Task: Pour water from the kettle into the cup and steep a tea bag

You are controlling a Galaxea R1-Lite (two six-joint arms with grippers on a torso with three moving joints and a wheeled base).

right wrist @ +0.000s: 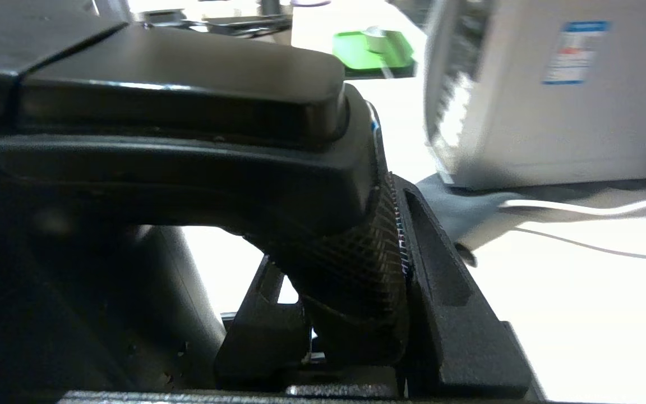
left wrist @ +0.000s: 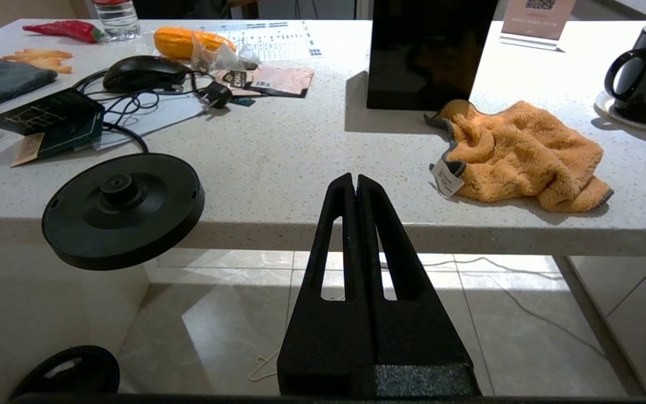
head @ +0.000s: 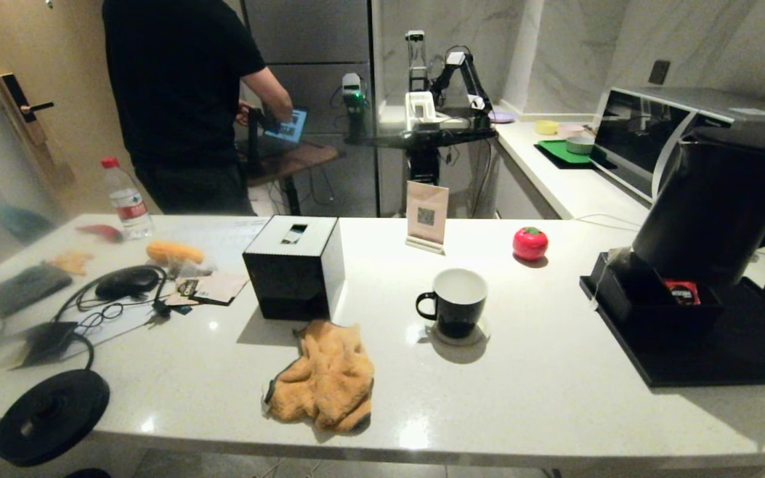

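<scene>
Now the right gripper (right wrist: 356,314) is clamped on the handle of the large matte black kettle (head: 714,199), far right over the black tray (head: 741,352). Left of it, mid-counter, stands the black ceramic mug with white inside (head: 457,303). The left gripper (left wrist: 355,182), fingers pressed together, is held higher than the counter's near edge.

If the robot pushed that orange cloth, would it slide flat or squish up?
The cloth would probably squish up: it already lies crumpled in soft folds, so it looks floppy. It seems light, and its fuzzy pile might drag on the counter rather than glide. The shut left claw sits higher than the edge near it.
</scene>
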